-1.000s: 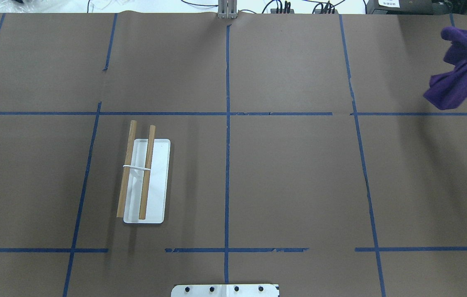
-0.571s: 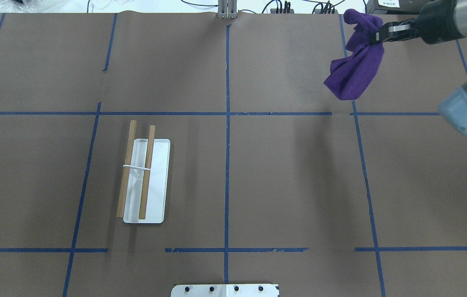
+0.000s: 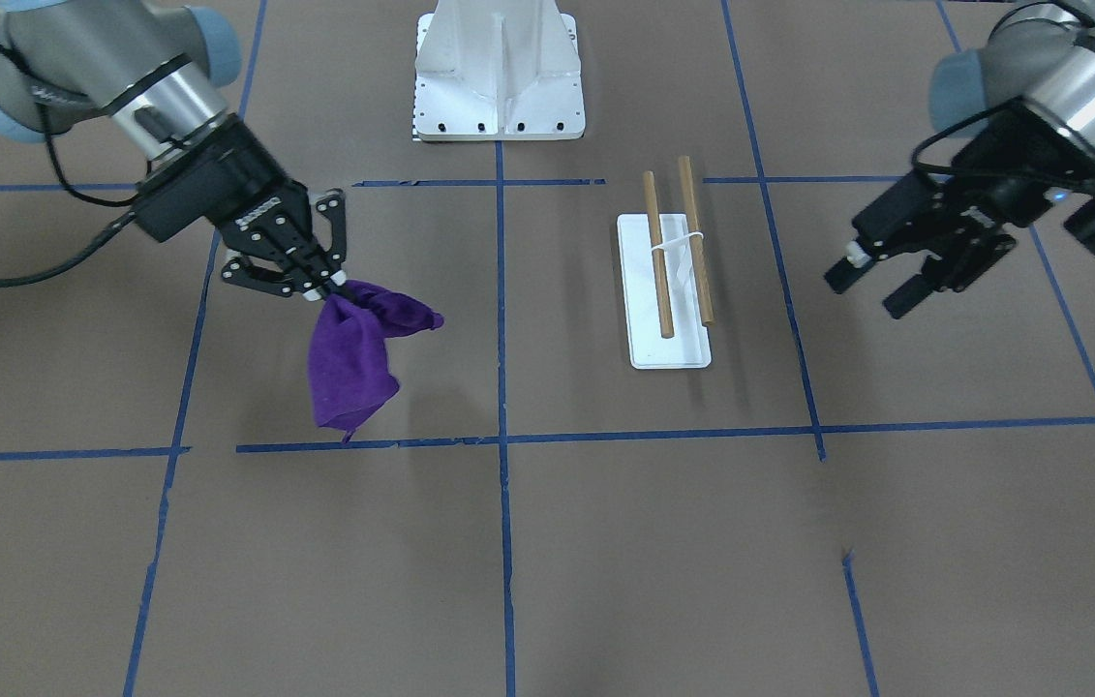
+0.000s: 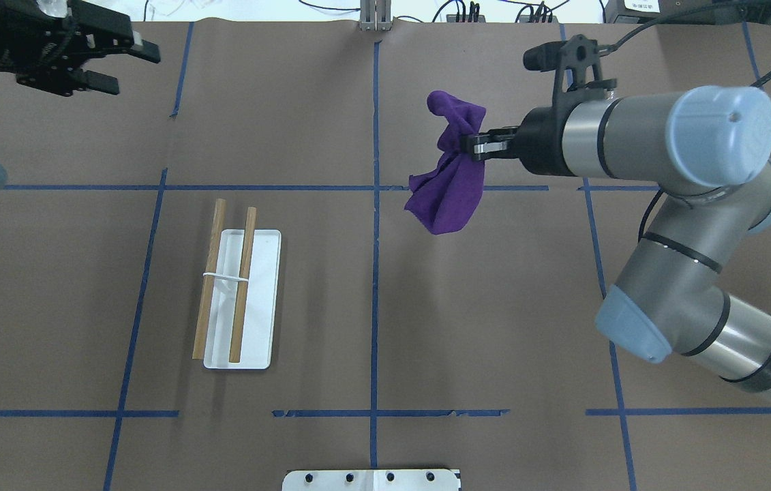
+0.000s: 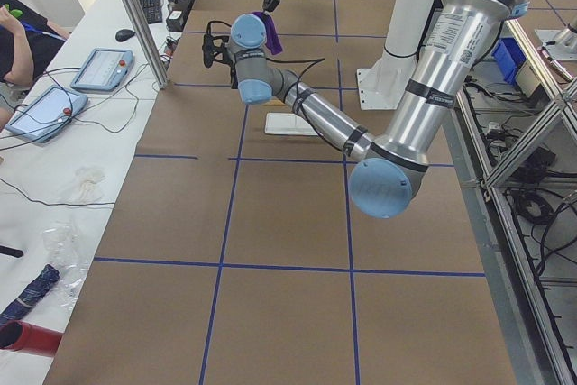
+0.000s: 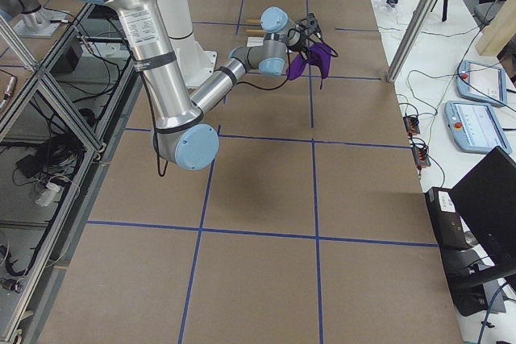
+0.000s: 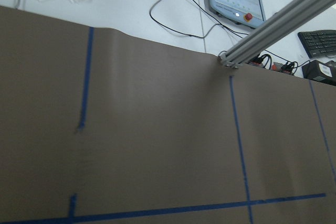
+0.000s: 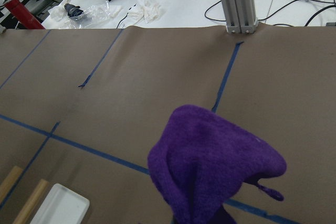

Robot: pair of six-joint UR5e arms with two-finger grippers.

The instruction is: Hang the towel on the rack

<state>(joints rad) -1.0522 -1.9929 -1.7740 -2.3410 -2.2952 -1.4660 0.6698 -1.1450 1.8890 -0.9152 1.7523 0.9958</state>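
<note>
The purple towel (image 4: 450, 181) hangs bunched from my right gripper (image 4: 474, 144), which is shut on its upper part, above the table just right of the centre line. It also shows in the front view (image 3: 353, 358) under the right gripper (image 3: 329, 288), and fills the lower right wrist view (image 8: 220, 177). The rack (image 4: 238, 293) stands left of centre: two wooden dowels over a white base (image 4: 264, 307). It also shows in the front view (image 3: 673, 261). My left gripper (image 4: 129, 68) is open and empty at the far left, well beyond the rack.
The white bolted pedestal (image 3: 499, 73) stands at the robot's edge of the table. An aluminium post (image 4: 375, 17) and cables sit at the far edge. Blue tape lines (image 4: 375, 273) cross the brown table cover.
My right arm has swung left with the towel, from the far right edge to near the centre line. My left gripper has come into view at the far left.
</note>
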